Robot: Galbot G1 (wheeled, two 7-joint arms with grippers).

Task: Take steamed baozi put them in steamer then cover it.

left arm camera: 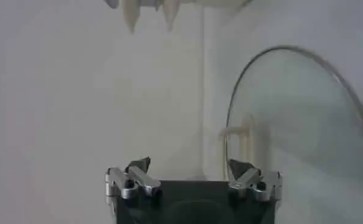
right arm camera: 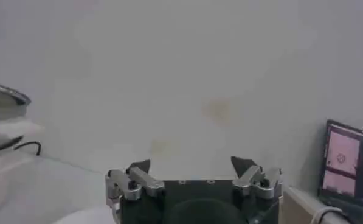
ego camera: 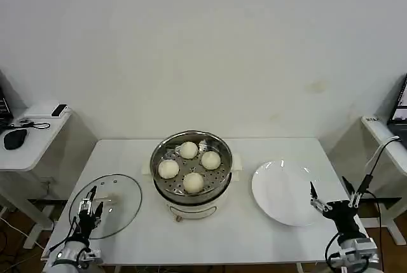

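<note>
A white rectangular surface (ego camera: 254, 222) carries three things directly. The steamer (ego camera: 191, 204) stands at its middle, uncovered, with four baozi on its perforated tray. A round glass lid (ego camera: 121, 191) lies flat to the left of the steamer, near the front corner. A white plate (ego camera: 283, 190) lies to the steamer's right, apart from it.

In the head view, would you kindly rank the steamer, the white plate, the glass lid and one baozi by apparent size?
1. steamer
2. white plate and glass lid: these look about alike, too close to rank
3. baozi, clearly smallest
</note>
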